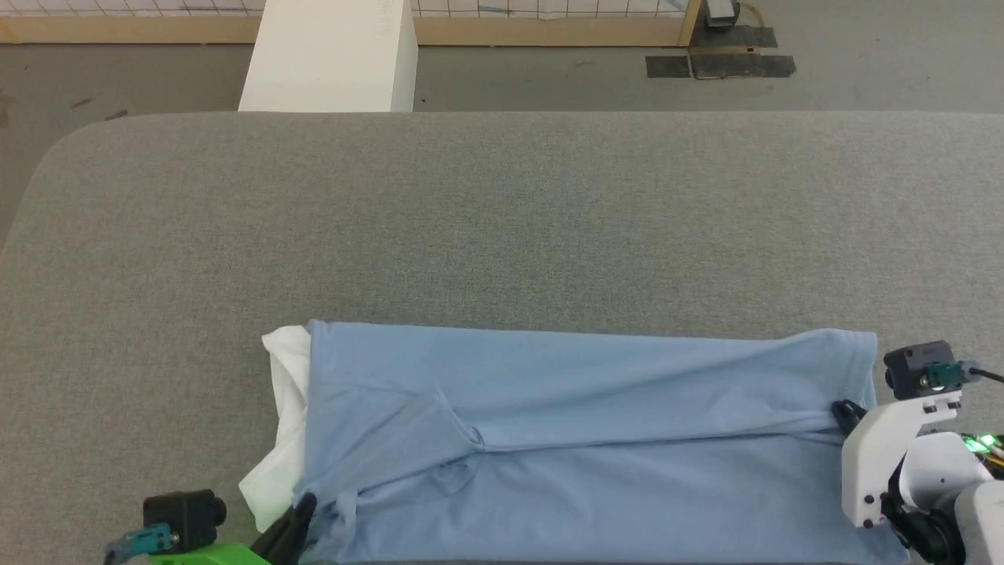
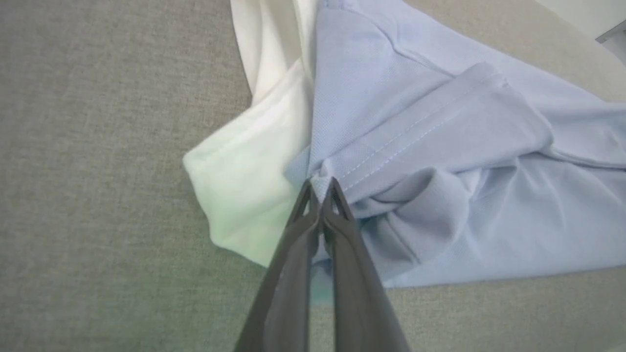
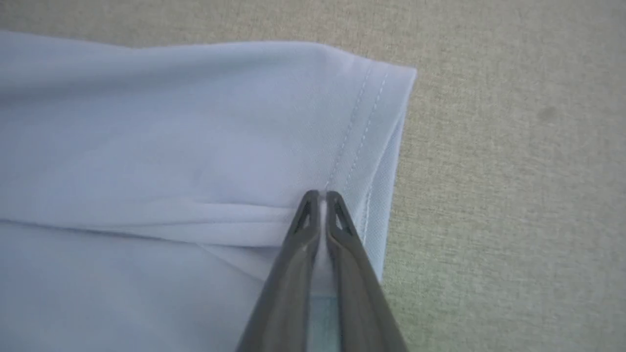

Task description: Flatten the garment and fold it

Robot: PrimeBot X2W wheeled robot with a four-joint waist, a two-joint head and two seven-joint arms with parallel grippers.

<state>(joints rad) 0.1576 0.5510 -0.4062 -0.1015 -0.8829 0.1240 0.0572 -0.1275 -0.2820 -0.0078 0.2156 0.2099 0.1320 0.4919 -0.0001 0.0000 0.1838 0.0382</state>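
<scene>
Head view, and we're well under way: the light blue short-sleeved knit polo shirt (image 1: 580, 439) lies stretched lengthways along the near edge of the grey cloth-covered table (image 1: 502, 220), spanning the middle of that edge. Its white collar (image 1: 286, 408) points to the table's left end and its stitched hem (image 3: 371, 146) to the table's right end.

Both tools are busy. The left gripper (image 1: 306, 502), at the table's near-left, has its dark fingers pressed together on a bunch of blue knit right beside the collar. The left wrist view shows the pinch plainly, tips tight on the cloth. The right gripper (image 1: 843, 410), towards the table's near-right, is likewise clamped on the fabric just inside the double-stitched hem.

How far along? By my reading the flattening is done and a lengthwise fold is in. The shirt reads as a long narrow band with a crease running end to end, and a short sleeve (image 2: 440, 127) is tucked across the body. Folding the band across its length looks to be what's left.

As for the cloth, it is soft and limp. It lies smooth over the far half, with a few drag lines running between the two pinches and a crumpled knot around the sleeve near the collar.
</scene>
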